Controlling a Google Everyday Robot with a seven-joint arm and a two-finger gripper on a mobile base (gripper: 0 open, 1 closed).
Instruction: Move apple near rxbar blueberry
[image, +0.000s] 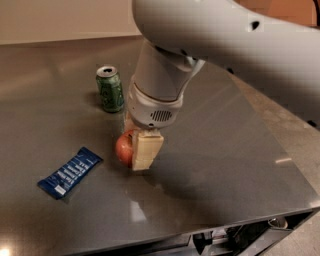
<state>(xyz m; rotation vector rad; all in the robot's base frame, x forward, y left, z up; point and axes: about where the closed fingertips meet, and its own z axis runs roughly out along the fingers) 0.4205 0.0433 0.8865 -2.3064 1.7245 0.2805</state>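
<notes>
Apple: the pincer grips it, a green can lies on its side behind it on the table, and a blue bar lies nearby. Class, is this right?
No. The camera view shows the can standing upright on the table, not on its side. The rest holds: the pincer grips the apple, and the bar lies nearby.

Red apple (124, 148) in cream claw (136, 151); blue rxbar blueberry (70, 172); green can (110, 89).
</notes>
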